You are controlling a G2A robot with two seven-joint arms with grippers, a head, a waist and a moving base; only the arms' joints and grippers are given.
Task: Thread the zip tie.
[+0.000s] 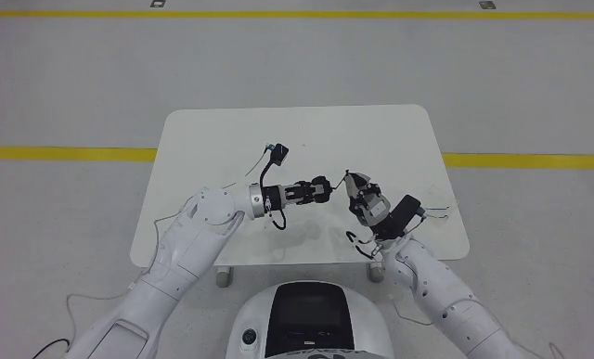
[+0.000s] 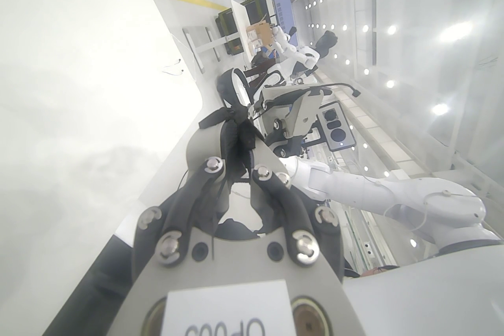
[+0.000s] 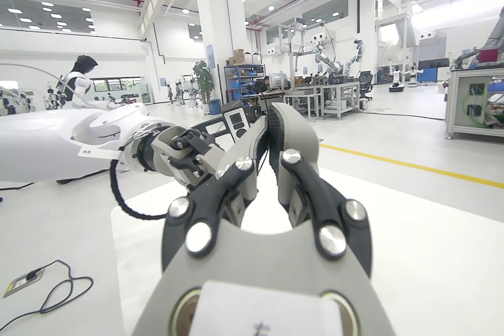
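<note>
Both grippers meet tip to tip above the middle of the white table [image 1: 297, 127]. The zip tie [image 1: 337, 180] is a thin black strip spanning the small gap between them. My left gripper [image 1: 323, 186] is shut on one part of it; in the left wrist view the zip tie [image 2: 214, 223] runs as a fine line between the closed fingers [image 2: 230, 140]. My right gripper [image 1: 355, 186] faces it, also shut, and in the right wrist view the zip tie [image 3: 271, 160] hangs as a thin strand from the pressed pads [image 3: 281, 125]. Which end each gripper holds is hidden.
Thin loose wires [image 1: 438, 207] lie at the table's right edge. A black cable loop [image 1: 268, 178] and a small black module [image 1: 277, 153] stick up from the left wrist. The table's far half is bare.
</note>
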